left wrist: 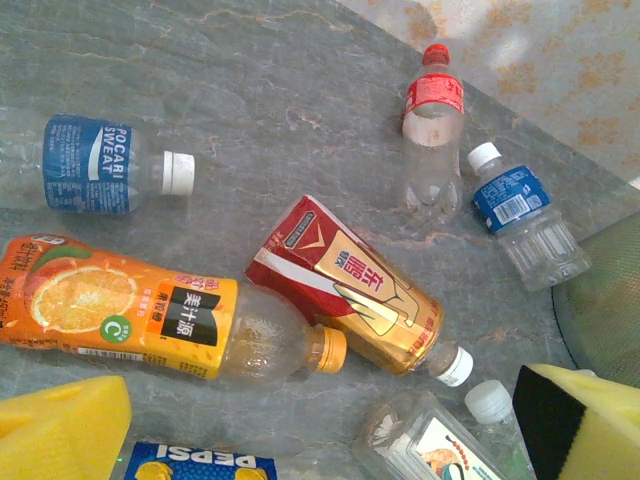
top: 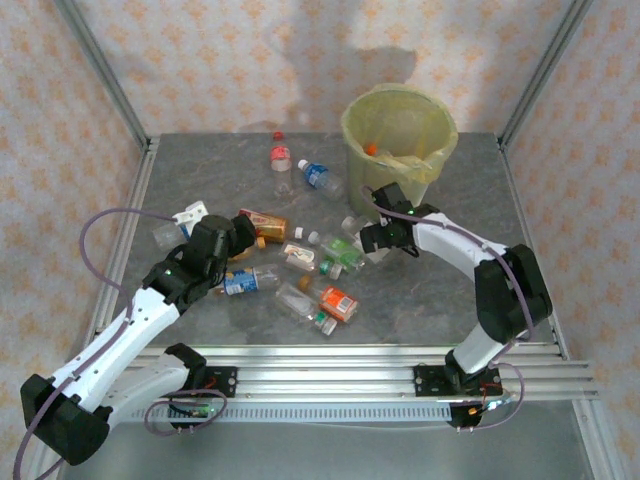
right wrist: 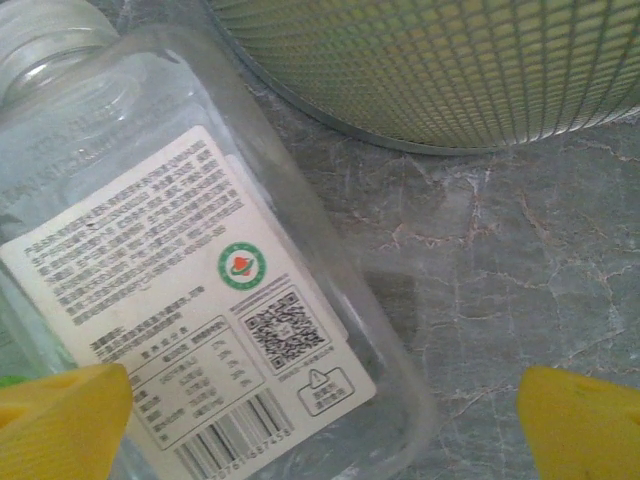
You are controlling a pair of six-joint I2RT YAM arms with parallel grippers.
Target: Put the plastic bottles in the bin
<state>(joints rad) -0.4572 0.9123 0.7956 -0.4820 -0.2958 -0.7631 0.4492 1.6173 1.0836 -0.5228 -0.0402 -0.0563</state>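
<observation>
Table point(top: 470, 290): grey marble-patterned top with pale veins, reaching from the near rail to the far wall.
Far wall point(top: 200, 60): pale wallpaper with a repeating orange floral motif; a soft grey shadow lies right of its centre.
Side walls point(top: 50, 150): same wallpaper, left and right.
Posts point(top: 105, 75): 2 metal bars, slanting up from the far left and far right corners.
Rail point(top: 330, 380): slotted aluminium, along the near edge.

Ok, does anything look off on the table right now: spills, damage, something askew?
Nothing stands out. The plastic bottles lie scattered on their sides, the visible caps on, with no liquid on the table. The bin stands upright, its bag folded over the rim. One clear bottle lies close beside the bin's base.
</observation>
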